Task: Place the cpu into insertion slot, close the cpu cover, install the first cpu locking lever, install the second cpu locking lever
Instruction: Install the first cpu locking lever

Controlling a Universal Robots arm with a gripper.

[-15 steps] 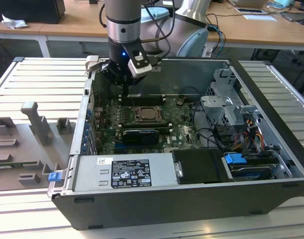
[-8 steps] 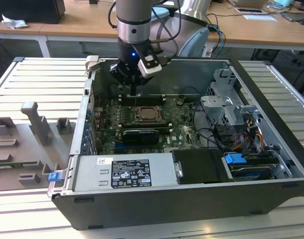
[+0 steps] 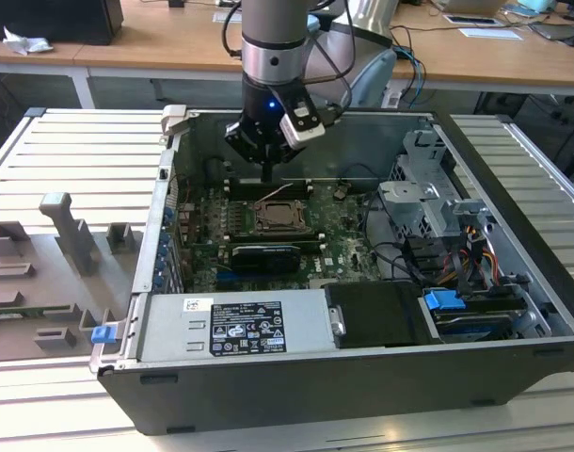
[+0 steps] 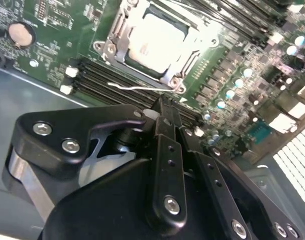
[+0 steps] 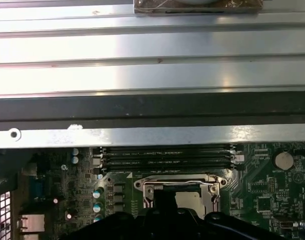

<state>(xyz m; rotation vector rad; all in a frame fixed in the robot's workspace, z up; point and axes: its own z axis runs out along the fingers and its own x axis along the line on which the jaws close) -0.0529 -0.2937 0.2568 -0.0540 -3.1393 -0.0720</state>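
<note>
The cpu lies flat in the insertion slot, its pale metal top showing. The cpu cover is folded down over it as a silver frame around its edges. A thin wire locking lever sticks out loose beside the socket on the memory-slot side, and shows as a pale wire in the exterior view. My gripper hangs just above the memory slots behind the socket, near that lever. Its black fingers are pressed together, shut, with nothing seen between them. In the first wrist view the socket sits just beyond the gripper body.
Long black memory slots run between the socket and the case wall. A black expansion card lies in front of the socket, then the power supply. Drive cage and cables are on the exterior view's right. Grey fixtures stand outside.
</note>
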